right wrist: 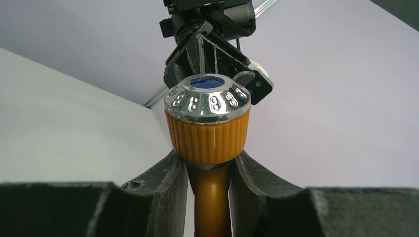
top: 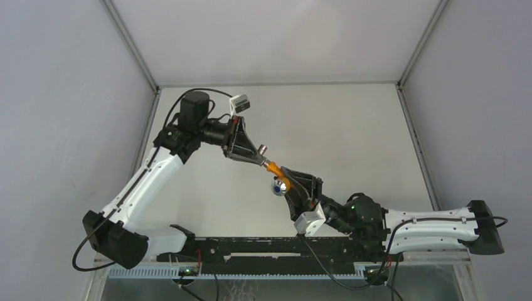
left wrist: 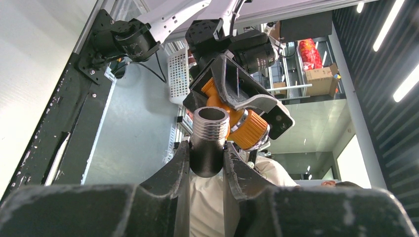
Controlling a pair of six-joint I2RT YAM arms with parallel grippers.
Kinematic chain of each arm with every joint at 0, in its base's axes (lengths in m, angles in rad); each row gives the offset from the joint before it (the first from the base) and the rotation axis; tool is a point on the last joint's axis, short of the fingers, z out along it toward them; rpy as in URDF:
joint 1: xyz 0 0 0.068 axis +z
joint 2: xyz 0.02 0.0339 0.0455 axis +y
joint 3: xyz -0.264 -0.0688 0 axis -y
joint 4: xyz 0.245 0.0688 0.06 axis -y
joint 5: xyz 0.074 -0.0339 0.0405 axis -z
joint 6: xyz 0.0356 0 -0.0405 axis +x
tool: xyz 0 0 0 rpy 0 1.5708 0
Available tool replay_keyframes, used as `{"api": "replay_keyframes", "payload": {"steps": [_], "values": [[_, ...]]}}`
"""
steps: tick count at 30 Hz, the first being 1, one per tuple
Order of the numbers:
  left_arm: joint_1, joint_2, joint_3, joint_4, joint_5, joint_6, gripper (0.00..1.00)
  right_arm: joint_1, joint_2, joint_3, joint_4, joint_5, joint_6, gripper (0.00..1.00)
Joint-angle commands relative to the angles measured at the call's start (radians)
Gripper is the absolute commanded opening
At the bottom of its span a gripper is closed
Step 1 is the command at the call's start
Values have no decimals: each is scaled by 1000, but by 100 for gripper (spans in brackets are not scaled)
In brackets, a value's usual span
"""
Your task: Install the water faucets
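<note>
My left gripper (left wrist: 207,148) is shut on the grey metal fitting (left wrist: 210,136), whose threaded open end sticks up between the fingers. My right gripper (right wrist: 210,160) is shut on the stem of the orange tap body (right wrist: 208,133), just under its ribbed knob with the silvery round cap (right wrist: 207,101). In the top view both grippers meet in mid-air above the table's middle: the left gripper (top: 256,157) holds the fitting (top: 263,149) against the upper end of the orange tap (top: 273,167), which the right gripper (top: 285,177) holds. I cannot tell whether the two parts touch.
White table (top: 351,138) with grey walls on three sides. A black rail (top: 270,248) with cables runs along the near edge between the arm bases. The right gripper's black body (left wrist: 237,91) fills the space just behind the fitting in the left wrist view.
</note>
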Motion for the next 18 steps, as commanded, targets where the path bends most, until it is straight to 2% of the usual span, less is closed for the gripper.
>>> {"api": "replay_keyframes", "payload": {"steps": [1,18], "values": [[1,-36,68,38,43,-12,0,9,4,3,61,2,19,0],[-29,-47,58,40,35,-3,0,-6,20,3,118,-13,-7,0]]}}
